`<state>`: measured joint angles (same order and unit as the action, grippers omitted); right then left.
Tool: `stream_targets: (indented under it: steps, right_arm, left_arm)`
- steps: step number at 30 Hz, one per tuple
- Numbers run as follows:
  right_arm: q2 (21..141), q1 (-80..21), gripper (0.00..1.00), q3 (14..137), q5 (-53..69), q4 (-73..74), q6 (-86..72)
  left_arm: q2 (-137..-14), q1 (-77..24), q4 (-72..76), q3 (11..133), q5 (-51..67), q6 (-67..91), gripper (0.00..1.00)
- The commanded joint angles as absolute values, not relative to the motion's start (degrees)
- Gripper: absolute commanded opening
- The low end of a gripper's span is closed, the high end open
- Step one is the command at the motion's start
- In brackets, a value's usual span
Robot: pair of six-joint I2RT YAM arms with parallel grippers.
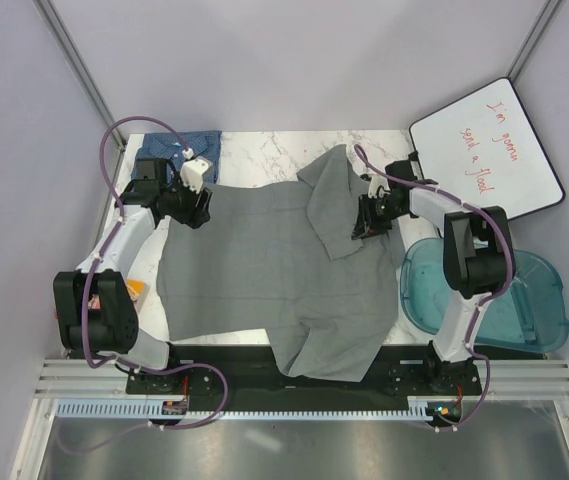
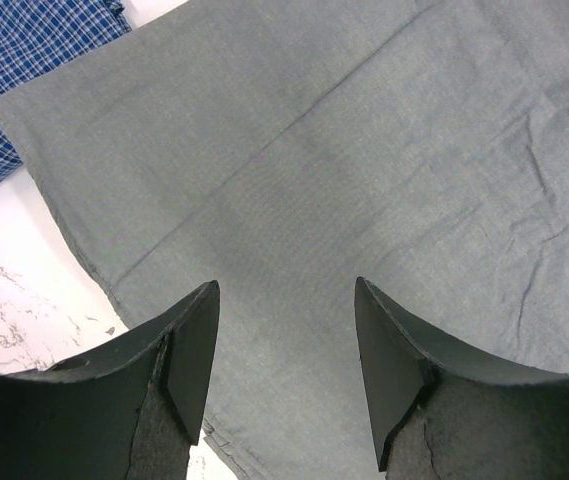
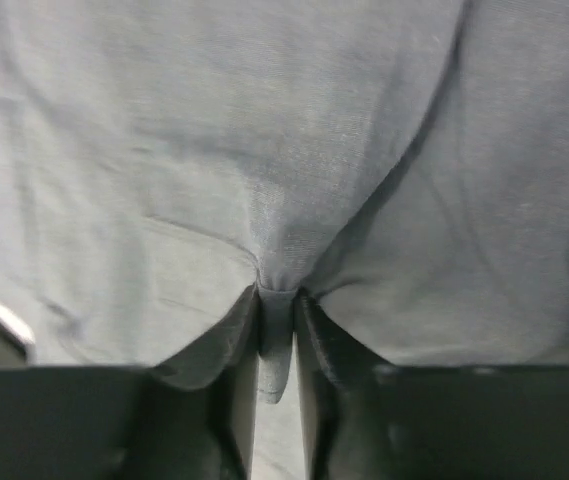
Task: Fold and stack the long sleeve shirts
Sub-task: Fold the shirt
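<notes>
The mid-grey long sleeve shirt (image 1: 264,260) lies spread over the marble table, one sleeve hanging over the near edge and the other folded in at the right. The blue checked shirt (image 1: 179,145) lies folded at the back left. My left gripper (image 1: 196,212) hovers open over the grey shirt's (image 2: 364,150) left edge; in the left wrist view nothing sits between the left gripper's (image 2: 286,285) fingers, and the blue shirt (image 2: 24,60) shows at the top left. My right gripper (image 1: 359,225) is shut on a pinched fold of the grey shirt (image 3: 214,130), seen bunched between the right gripper's (image 3: 276,300) fingers.
A whiteboard (image 1: 489,150) with red writing leans at the back right. A teal plastic tub (image 1: 524,290) sits off the table's right side. A small orange item (image 1: 136,290) lies by the left arm. Bare marble table (image 1: 264,150) shows behind the grey shirt.
</notes>
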<state>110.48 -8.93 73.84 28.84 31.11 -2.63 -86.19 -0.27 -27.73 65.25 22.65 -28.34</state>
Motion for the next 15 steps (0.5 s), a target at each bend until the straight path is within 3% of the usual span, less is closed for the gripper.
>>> stream_targets:
  steps: [1, 3, 10, 15]
  right_arm:
    - [102.1, -8.5, 0.19, 73.4, 41.5, 25.0, -6.1]
    - [98.3, -8.5, 0.01, 74.6, 44.1, 22.5, -7.5]
    - [92.5, -8.3, 0.0, 89.1, 48.8, 18.7, -15.6]
    - [88.3, -8.3, 0.0, 91.7, 49.3, 10.6, -23.3]
  left_arm:
    - [-83.1, -0.1, -27.7, 66.8, 24.0, -25.1, 0.63]
    - [-83.1, -0.1, -27.8, 67.1, 24.6, -24.5, 0.63]
    - [-85.2, 1.8, -28.2, 72.2, 23.8, -23.2, 0.62]
    - [-86.3, 3.0, -28.4, 75.6, 23.8, -22.9, 0.62]
